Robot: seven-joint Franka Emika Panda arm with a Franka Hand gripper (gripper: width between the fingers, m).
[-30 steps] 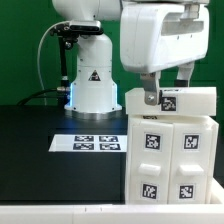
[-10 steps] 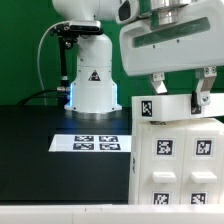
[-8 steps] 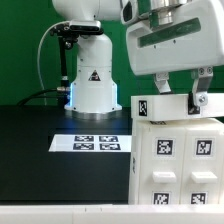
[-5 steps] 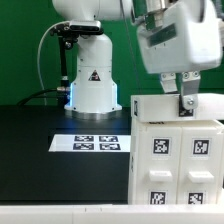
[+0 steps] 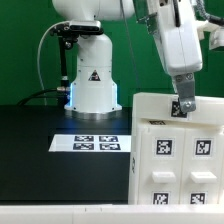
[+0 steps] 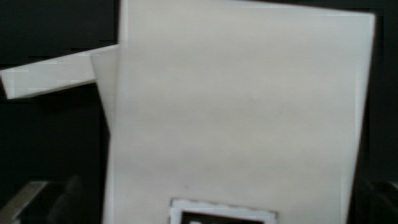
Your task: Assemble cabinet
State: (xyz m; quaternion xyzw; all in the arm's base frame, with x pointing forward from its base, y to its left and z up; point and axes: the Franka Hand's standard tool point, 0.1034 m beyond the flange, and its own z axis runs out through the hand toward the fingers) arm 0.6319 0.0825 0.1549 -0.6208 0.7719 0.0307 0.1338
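Note:
The white cabinet [image 5: 178, 160] stands at the exterior view's right, with several black-and-white tags on its front. My gripper [image 5: 184, 104] reaches down onto its top panel [image 5: 160, 105], with one finger and a small tag showing at the panel's face. In the wrist view the top panel [image 6: 231, 110] fills the space between my dark fingers [image 6: 29, 203], but the jaws are not shut on it. A tag [image 6: 222, 211] sits on the panel near the jaws. Another white piece [image 6: 63, 78] sticks out beside the panel.
The marker board [image 5: 98, 143] lies flat on the black table, to the left of the cabinet in the exterior view. The white robot base [image 5: 90, 85] with a triangle sticker stands behind it. A green wall is at the back.
My hand has turned about its vertical axis over the cabinet top: two spread fingers faced the camera earlier, now only one shows. The cabinet still faces the camera squarely.

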